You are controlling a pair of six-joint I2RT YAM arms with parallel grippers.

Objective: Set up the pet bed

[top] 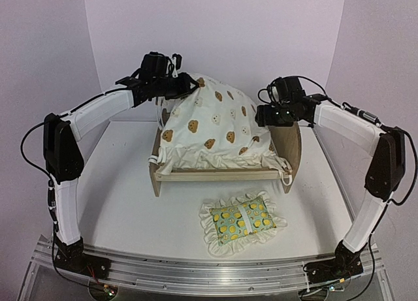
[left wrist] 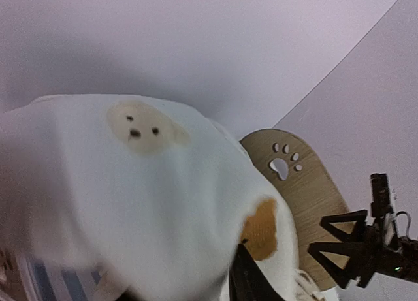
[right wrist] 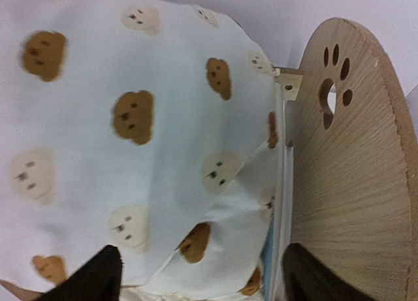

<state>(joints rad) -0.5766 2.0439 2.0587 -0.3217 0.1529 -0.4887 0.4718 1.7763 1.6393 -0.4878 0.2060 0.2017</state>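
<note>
White table (top: 130,183) | cushion (top: 215,131) heaped on pet bed (top: 222,175), pillow (top: 243,222) nearby | right gripper (right wrist: 202,265) spread; left gripper (top: 189,87) unclear

We get soft, even, bright light from above in the top view. The table (top: 124,183) reads near white, and only a pale shadow lies under the pet bed (top: 222,175), below and between the two end effectors. The walls (top: 215,27) carry a lilac cast. That view is sharp, with no glare.

From the left wrist, the cushion (left wrist: 130,203) just ahead of the left end effector (top: 184,87) is smeared and out of focus, its left edge dissolving into blur. The headboard (left wrist: 313,196) beyond it is crisper.

From the right wrist, the cushion ahead of the right end effector (right wrist: 202,252) looks slightly soft and washed out towards the left. The fingers (right wrist: 98,278) are black silhouettes.
</note>
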